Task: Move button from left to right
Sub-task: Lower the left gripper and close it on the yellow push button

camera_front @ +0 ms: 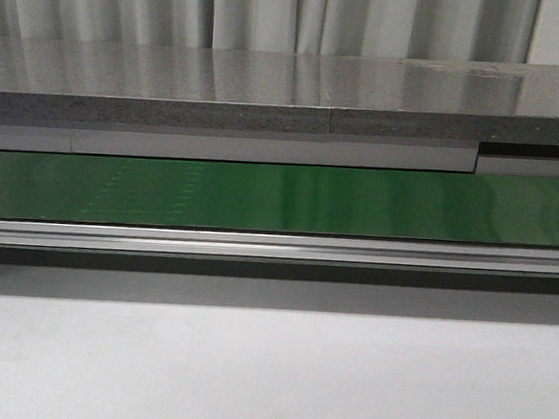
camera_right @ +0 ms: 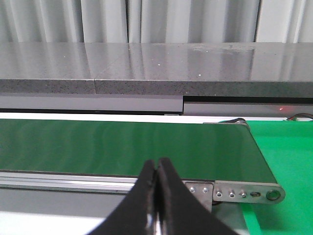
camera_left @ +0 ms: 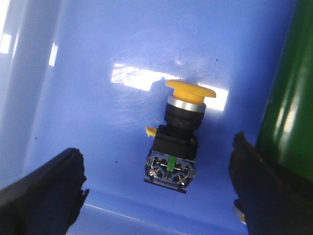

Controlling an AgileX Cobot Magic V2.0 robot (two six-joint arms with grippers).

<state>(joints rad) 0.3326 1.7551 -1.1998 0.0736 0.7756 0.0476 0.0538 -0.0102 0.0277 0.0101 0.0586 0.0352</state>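
In the left wrist view the button [camera_left: 177,132] lies on its side on the floor of a blue bin [camera_left: 98,107], its yellow cap away from the fingers and its black body with a green mark toward them. My left gripper [camera_left: 159,188] is open, its two black fingers [camera_left: 44,188] standing apart on either side of the button without touching it. In the right wrist view my right gripper [camera_right: 157,169] is shut and empty, above the near rail of the green belt [camera_right: 122,147]. Neither gripper nor the button shows in the front view.
The green belt [camera_front: 280,198] runs across the front view with an aluminium rail [camera_front: 277,246] along its near edge. A grey counter [camera_front: 268,94] lies behind it. The belt's end with its bolted bracket [camera_right: 244,192] and a green surface [camera_right: 288,147] show in the right wrist view.
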